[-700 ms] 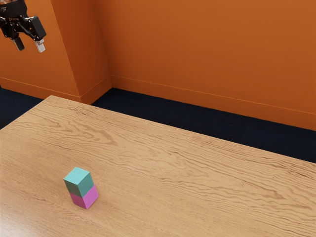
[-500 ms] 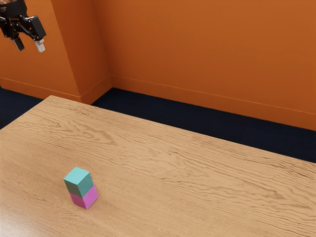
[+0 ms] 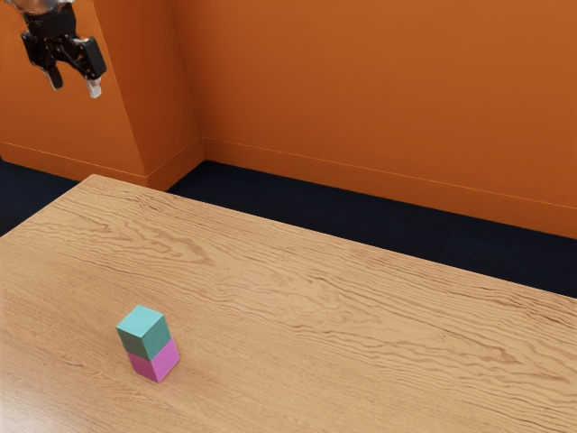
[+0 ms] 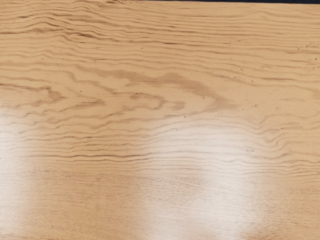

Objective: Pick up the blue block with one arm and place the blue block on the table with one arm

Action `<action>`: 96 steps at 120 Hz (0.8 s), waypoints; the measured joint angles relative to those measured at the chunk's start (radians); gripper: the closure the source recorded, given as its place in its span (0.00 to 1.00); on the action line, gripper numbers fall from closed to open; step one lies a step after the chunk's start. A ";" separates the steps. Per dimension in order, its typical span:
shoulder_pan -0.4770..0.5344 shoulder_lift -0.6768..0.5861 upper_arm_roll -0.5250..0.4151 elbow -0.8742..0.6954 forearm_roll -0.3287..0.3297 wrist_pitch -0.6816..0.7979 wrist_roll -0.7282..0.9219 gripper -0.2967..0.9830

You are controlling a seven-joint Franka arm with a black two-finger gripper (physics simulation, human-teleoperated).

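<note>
Released, with its two fingers spread apart, the tool (image 3: 76, 87) hangs high in the upper corner at the exterior view's left, pointing downward. One fingertip (image 3: 95, 88) is pale, while the other is black. Behind it stands an orange wall (image 3: 361, 90), which juts out at the exterior view's left and meets a dark blue floor (image 3: 379, 227) beyond the far edge of the bench.

On the bench (image 3: 343, 325), in the near part of the scene and toward the exterior view's left, sits the blue block (image 3: 142, 332), a greenish, teal-like blue with a lighter top face. It rests directly on a pink block (image 3: 155, 363), touching it, and the two make a small upright stack, roughly in line with each other. The pink block sits on the pale wood. Both blocks are well apart from the tool, which is far above the level of the stack.

In the wrist view the bench spreads out beneath the tool, its brown grain running in long wavy lines, with whitish patches of reflected light across it and a thin dark strip past one edge.
</note>
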 joint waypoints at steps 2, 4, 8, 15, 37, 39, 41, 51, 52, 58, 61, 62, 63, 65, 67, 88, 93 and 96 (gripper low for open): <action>0.002 0.015 0.000 -0.002 0.000 0.010 0.001 0.25; 0.004 0.028 0.000 -0.003 -0.001 0.020 0.003 0.25; 0.002 0.047 0.000 -0.025 -0.002 0.041 0.006 0.25; -0.005 0.059 -0.004 -0.111 -0.004 0.090 0.010 0.25; -0.035 0.083 -0.009 -0.337 -0.008 0.280 0.022 0.25; -0.033 0.092 -0.009 -0.341 -0.010 0.295 0.023 0.25; -0.032 0.101 -0.009 -0.344 -0.012 0.310 0.024 0.25; -0.036 0.135 -0.009 -0.371 -0.021 0.375 0.027 0.25; -0.037 0.133 -0.009 -0.379 -0.022 0.382 0.027 0.25; -0.055 0.094 -0.008 -0.442 -0.023 0.421 0.028 0.25; -0.070 0.070 -0.007 -0.477 -0.022 0.440 0.029 0.25; -0.076 0.059 -0.007 -0.494 -0.021 0.448 0.029 0.25; -0.083 0.048 -0.007 -0.511 -0.020 0.455 0.029 0.25; -0.097 0.027 -0.007 -0.545 -0.019 0.470 0.030 0.25; -0.109 0.007 -0.007 -0.578 -0.017 0.486 0.030 0.25; -0.197 -0.127 -0.010 -0.809 0.028 0.610 0.019 0.25; -0.214 -0.143 -0.010 -0.851 0.039 0.636 0.014 0.25; -0.222 -0.150 -0.011 -0.874 0.044 0.652 0.011 0.25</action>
